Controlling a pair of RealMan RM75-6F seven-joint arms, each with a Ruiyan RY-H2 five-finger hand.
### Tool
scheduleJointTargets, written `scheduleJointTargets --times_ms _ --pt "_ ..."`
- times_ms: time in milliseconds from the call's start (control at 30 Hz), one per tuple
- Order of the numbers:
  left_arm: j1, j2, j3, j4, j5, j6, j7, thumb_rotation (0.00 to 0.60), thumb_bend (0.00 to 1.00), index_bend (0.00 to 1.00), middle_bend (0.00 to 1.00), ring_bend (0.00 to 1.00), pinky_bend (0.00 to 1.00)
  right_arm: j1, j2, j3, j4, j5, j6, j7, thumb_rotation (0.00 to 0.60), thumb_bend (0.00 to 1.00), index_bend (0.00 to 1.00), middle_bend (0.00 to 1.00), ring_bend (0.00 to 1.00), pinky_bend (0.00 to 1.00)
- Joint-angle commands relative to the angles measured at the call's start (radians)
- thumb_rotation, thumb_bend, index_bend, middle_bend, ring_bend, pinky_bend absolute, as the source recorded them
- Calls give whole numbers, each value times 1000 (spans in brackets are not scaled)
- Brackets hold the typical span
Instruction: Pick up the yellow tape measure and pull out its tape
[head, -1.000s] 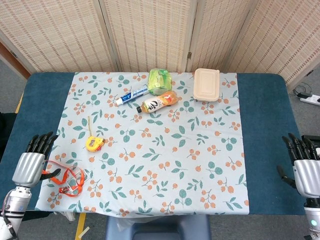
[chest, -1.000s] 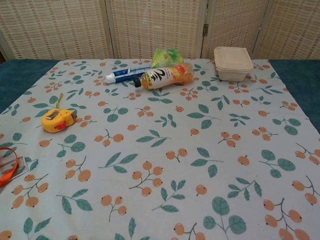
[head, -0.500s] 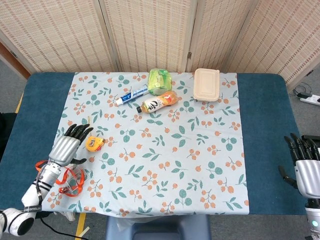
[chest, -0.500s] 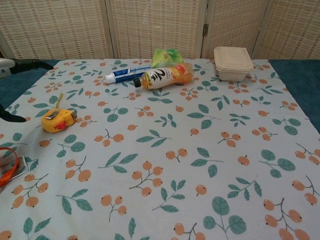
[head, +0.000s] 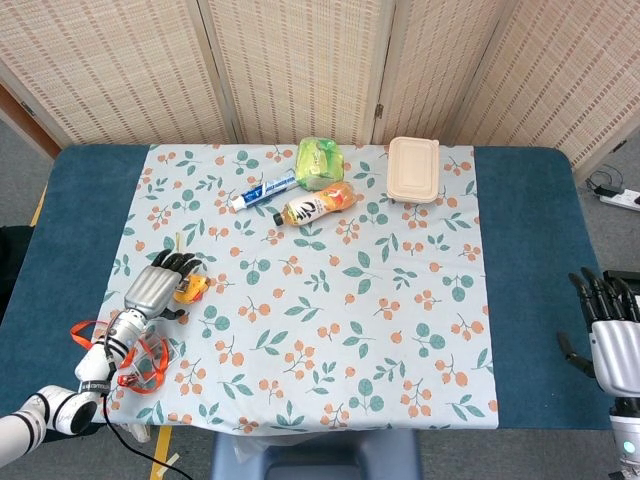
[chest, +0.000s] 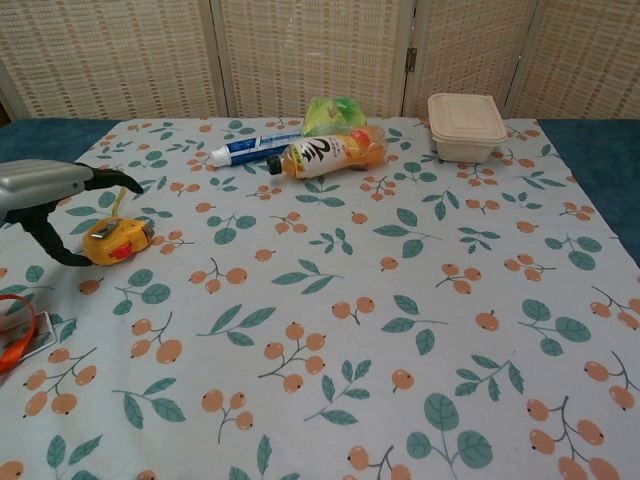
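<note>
The yellow tape measure (chest: 117, 241) lies on the floral cloth at the left, with a short yellow strip of tape sticking out behind it; in the head view it (head: 190, 291) is half covered. My left hand (head: 158, 287) hovers over it with fingers spread, the thumb (chest: 55, 245) reaching down on its near side and the fingers passing above; it holds nothing. My right hand (head: 612, 340) hangs open off the table's right edge, far from the tape measure.
An orange strap (head: 128, 358) lies near the front left corner. At the back stand a juice bottle (chest: 328, 154), a toothpaste tube (chest: 252, 150), a green packet (chest: 335, 113) and a beige lidded box (chest: 465, 126).
My left hand has travelled from the table's left edge rightward and now sits over the tape measure. The right hand has barely moved.
</note>
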Motion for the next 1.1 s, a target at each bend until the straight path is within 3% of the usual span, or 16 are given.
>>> scheduleJointTargets --times_ms 33,533,1100 --pt "-18 -27 9 40 -14 -27 -19 600 255 188 167 144 0 1 -1 0 1 0 -2 0 600 388 61 80 112 0" --pt "-37 -65 17 107 -48 -41 -46 600 275 255 240 198 1 3 -7 0 6 8 -11 1 600 389 71 83 111 0" --pt "-35 -135 13 199 -25 28 -154 600 305 523 499 403 113 31 3 4 -3 -25 -33 47 600 388 133 121 136 0"
